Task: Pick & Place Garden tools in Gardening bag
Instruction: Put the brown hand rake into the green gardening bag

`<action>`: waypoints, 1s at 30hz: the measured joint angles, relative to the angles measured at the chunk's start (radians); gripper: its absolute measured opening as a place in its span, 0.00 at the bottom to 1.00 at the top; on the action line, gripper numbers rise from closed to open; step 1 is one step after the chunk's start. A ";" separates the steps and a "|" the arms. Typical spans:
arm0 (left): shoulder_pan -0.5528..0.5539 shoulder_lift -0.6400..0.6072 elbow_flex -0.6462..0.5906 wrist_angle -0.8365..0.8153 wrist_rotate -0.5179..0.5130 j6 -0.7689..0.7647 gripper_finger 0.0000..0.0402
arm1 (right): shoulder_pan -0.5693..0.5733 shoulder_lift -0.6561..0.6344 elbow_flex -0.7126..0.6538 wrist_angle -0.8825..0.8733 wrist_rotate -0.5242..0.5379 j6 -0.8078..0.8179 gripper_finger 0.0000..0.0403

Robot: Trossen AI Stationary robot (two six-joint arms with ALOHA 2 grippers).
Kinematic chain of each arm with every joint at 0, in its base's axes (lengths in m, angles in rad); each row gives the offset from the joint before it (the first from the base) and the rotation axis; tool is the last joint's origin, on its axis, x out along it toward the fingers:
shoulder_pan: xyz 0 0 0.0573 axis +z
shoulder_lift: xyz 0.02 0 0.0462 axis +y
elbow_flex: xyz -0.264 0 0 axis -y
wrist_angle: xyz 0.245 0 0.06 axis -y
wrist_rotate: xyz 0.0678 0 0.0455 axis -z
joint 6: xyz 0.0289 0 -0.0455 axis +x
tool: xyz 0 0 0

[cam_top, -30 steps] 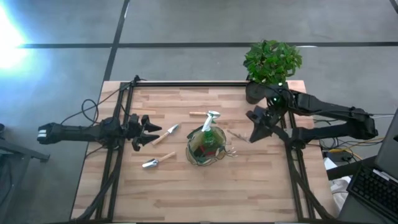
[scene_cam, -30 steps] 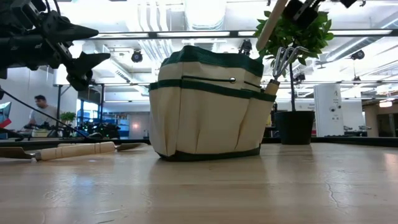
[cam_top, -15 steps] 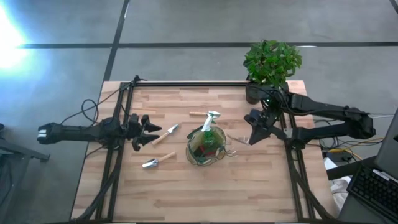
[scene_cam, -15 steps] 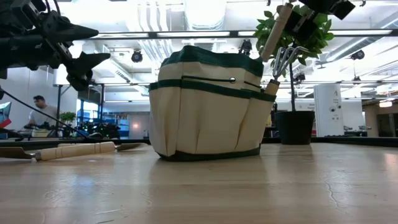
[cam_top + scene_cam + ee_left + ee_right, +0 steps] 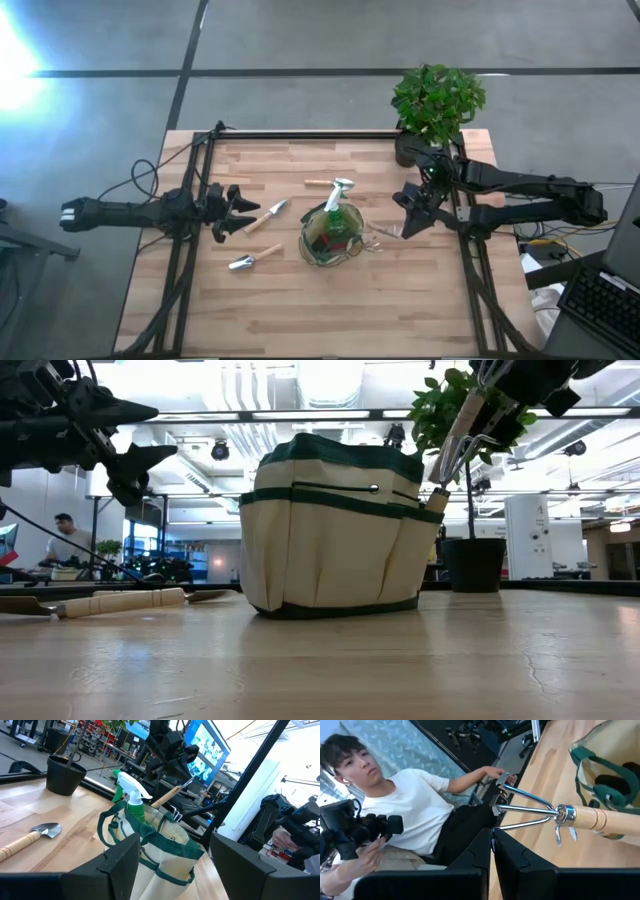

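Fork held beside bag

High view: right gripper (image 5: 404, 226), shut on fork (image 5: 381, 218), reaches left toward bag (image 5: 333, 236) at centre. Left gripper (image 5: 222, 212) waits spread, left. Low view: fork (image 5: 459, 432) slants above bag's (image 5: 330, 530) right rim.

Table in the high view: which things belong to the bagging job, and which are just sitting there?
Job:
- round green-trimmed cream fabric gardening bag
- wooden-handled silver trowel
- wooden-handled silver tool
- wooden-handled claw rake, in the right gripper

Bystanders:
- leafy green potted plant
- green-and-white spray bottle, in the bag
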 joint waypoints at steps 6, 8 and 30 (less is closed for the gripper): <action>0.000 0.000 0.000 0.000 0.000 0.000 0.61 | 0.000 0.000 -0.026 0.094 -0.010 0.030 0.02; 0.000 0.000 0.000 0.000 0.000 0.000 0.61 | 0.000 0.000 -0.031 0.130 -0.017 0.055 0.02; 0.000 0.000 0.000 0.000 0.000 0.000 0.61 | -0.016 0.126 -0.053 0.185 -0.012 0.026 0.02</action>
